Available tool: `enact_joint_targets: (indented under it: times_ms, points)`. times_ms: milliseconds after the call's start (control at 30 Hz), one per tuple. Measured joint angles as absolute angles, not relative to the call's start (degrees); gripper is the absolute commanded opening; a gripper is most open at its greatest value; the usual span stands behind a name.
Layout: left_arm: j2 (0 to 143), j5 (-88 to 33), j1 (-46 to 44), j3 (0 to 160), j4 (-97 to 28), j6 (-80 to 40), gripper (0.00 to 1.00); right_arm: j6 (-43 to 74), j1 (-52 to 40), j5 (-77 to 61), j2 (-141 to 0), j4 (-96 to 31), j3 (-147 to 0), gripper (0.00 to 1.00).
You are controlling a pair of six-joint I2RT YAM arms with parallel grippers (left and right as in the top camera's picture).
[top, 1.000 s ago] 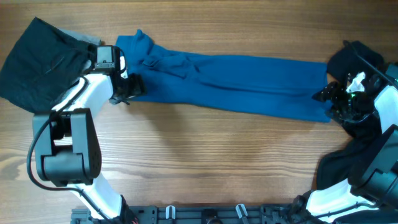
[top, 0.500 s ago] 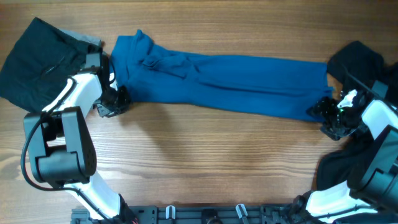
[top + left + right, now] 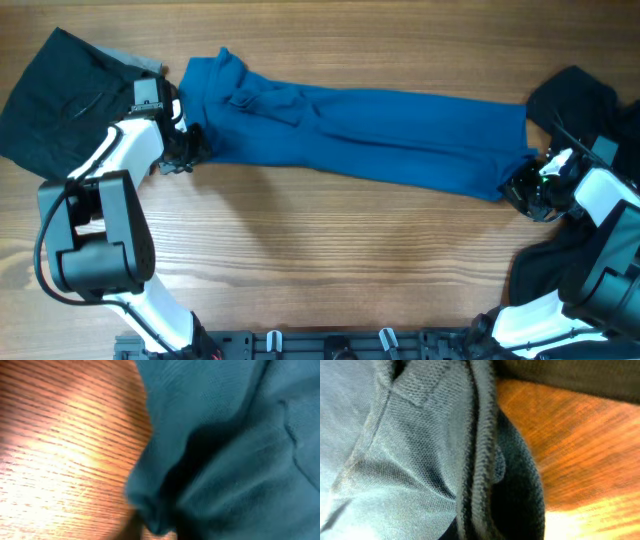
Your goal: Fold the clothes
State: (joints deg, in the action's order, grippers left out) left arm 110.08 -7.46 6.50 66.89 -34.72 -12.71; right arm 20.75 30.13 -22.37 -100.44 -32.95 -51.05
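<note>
The blue polo shirt [image 3: 380, 135] lies stretched in a long band across the table, collar end at the left. My left gripper [image 3: 190, 152] sits at its lower left corner. In the left wrist view a bunched fold of the blue shirt [image 3: 240, 435] runs down into the left gripper [image 3: 160, 530], which looks shut on it. My right gripper [image 3: 515, 187] is at the shirt's lower right corner. In the right wrist view the shirt's ribbed edge [image 3: 480, 475] runs straight into the right gripper [image 3: 485, 530], which is shut on it. The fingers are mostly hidden by cloth.
A black garment [image 3: 60, 95] lies at the back left with a grey piece [image 3: 140, 63] peeking from under it. More black cloth lies at the back right [image 3: 570, 100] and front right [image 3: 545, 270]. Bare wood table [image 3: 330, 250] fills the front.
Both grippers have closed on the shirt's lower corners. The left one shifted slightly down and left onto the cloth; the right one moved left onto the hem corner.
</note>
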Motion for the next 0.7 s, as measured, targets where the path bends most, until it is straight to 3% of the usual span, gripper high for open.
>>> enact_joint_targets:
  times_ms: [100, 233, 267, 333, 400, 567, 600, 667, 700]
  points:
    - [110.26, -7.51, 6.55, 67.07, -37.15, -12.64, 0.04, 21.02, 30.13, -19.22, -100.44, -36.73, -52.34, 0.06]
    - [110.26, -6.87, 6.55, 67.77, -49.78, -12.67, 0.04, 20.97, 30.13, -14.00, -100.57, -41.76, -55.24, 0.06]
    - [110.28, -6.42, 6.55, 67.59, -54.15, -12.69, 0.04, 20.97, 30.13, -13.32, -100.64, -42.87, -56.42, 0.11]
    - [110.50, -5.96, 6.55, 67.00, -58.81, -12.88, 0.42, 20.60, 30.13, -12.53, -100.64, -43.03, -57.84, 0.51]
    - [110.83, -5.87, 6.55, 66.67, -60.82, -13.19, 0.52, 19.55, 30.13, -11.70, -100.64, -42.83, -58.26, 0.60]
    - [111.00, -8.34, 6.61, 69.45, -65.54, -13.61, 0.53, 18.35, 30.15, -11.27, -100.64, -43.70, -58.28, 0.62]
    - [110.78, -8.60, 6.61, 71.92, -66.52, -13.61, 0.49, 18.35, 30.15, -11.27, -100.66, -43.75, -58.28, 0.62]
    - [109.93, -8.88, 6.61, 77.80, -67.57, -13.39, 0.25, 18.35, 30.13, -11.27, -100.66, -44.12, -58.28, 0.62]
    - [108.99, -9.04, 6.61, 80.51, -67.22, -13.58, 0.23, 18.35, 30.13, -11.27, -100.66, -44.18, -58.28, 0.62]
